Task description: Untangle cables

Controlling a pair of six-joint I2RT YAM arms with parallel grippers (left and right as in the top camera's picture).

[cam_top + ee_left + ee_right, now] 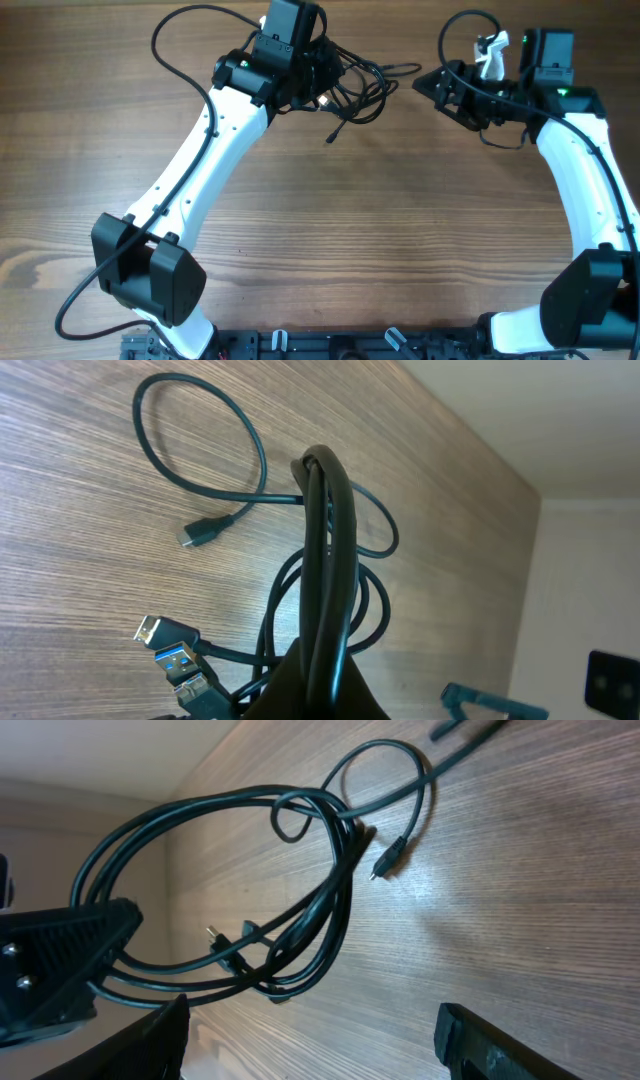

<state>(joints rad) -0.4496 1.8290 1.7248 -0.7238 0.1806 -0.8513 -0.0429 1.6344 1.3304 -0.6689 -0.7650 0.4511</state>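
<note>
Several black cables (355, 88) hang knotted in the air over the upper centre of the table (350, 230), one bunched loop clamped in the left gripper (315, 685) directly over them, while the right gripper (435, 85), jaws spread wide and empty, faces the tangle from its right.

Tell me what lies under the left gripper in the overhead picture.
The cables hang from the left gripper above the table. The strands directly below it are covered by the wrist.
</note>
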